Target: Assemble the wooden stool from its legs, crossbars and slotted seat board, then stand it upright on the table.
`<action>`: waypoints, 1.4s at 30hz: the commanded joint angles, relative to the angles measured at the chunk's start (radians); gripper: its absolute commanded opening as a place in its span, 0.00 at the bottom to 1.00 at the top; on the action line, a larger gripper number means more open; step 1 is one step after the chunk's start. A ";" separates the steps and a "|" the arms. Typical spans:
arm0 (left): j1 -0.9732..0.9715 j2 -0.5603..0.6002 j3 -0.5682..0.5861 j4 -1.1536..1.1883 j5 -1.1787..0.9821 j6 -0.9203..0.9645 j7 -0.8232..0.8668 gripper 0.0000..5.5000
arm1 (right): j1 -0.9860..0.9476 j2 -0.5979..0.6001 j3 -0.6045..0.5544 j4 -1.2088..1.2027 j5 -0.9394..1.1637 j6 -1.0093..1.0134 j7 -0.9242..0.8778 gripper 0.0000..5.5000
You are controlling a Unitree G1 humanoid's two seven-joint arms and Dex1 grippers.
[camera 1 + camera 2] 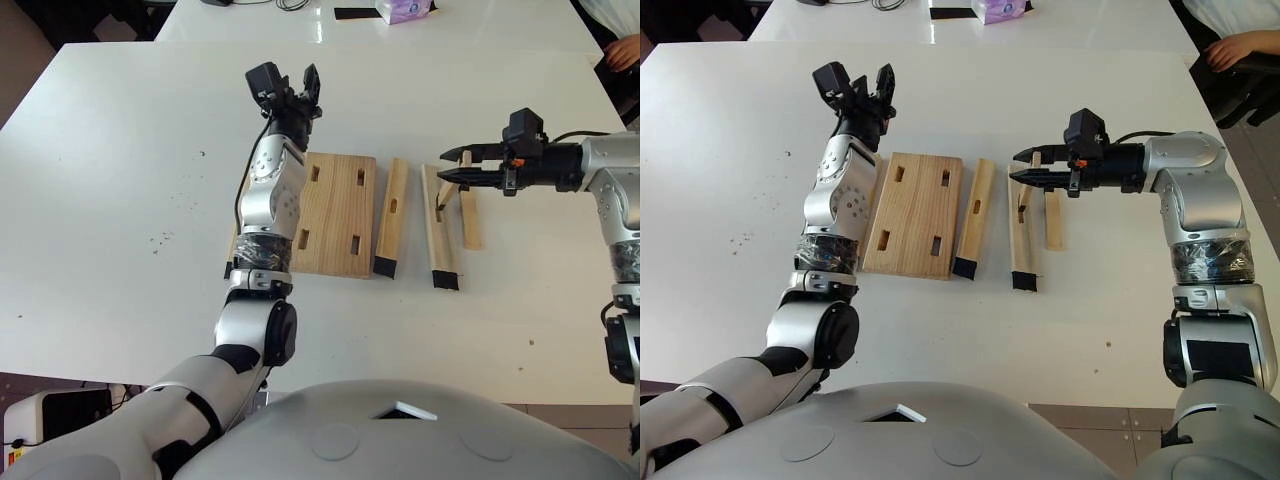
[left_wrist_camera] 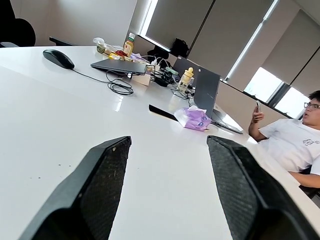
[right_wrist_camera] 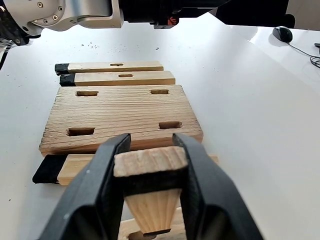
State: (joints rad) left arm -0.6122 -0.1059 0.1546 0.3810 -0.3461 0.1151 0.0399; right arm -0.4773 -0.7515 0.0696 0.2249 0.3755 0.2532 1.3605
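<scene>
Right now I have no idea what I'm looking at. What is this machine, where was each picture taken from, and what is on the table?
It is a human-shaped robot with two arms, each ending in a two-fingered gripper. Two pictures come from cameras in its head, looking down over the white table; the other two come from cameras on its wrists. On the table lie stool parts: a seat board with four slots and wooden legs beside it. The left gripper is raised and open, holding nothing. The right gripper is clamped on the end of a short wooden piece.
</scene>
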 commanded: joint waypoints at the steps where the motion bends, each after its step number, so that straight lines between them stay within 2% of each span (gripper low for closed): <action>1: -0.016 0.008 0.005 0.021 0.013 0.004 -0.010 0.51 | 0.027 0.007 -0.007 -0.003 -0.006 -0.012 -0.003 0.24; 19: -0.028 0.011 0.006 0.037 0.030 0.005 -0.019 0.51 | 0.116 0.019 0.036 0.036 -0.039 -0.042 -0.013 0.24; 27: -0.026 0.012 0.007 0.032 0.028 0.018 -0.030 0.51 | 0.122 0.072 0.029 0.160 -0.037 -0.007 -0.088 0.24; 42: -0.016 -0.005 0.009 0.011 0.027 0.026 -0.029 0.51 | 0.139 0.077 0.061 0.235 -0.080 -0.042 -0.099 0.24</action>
State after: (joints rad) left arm -0.6204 -0.1104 0.1632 0.4032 -0.3210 0.1243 0.0094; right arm -0.4383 -0.6744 0.0697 0.3768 0.3959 0.1707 1.2989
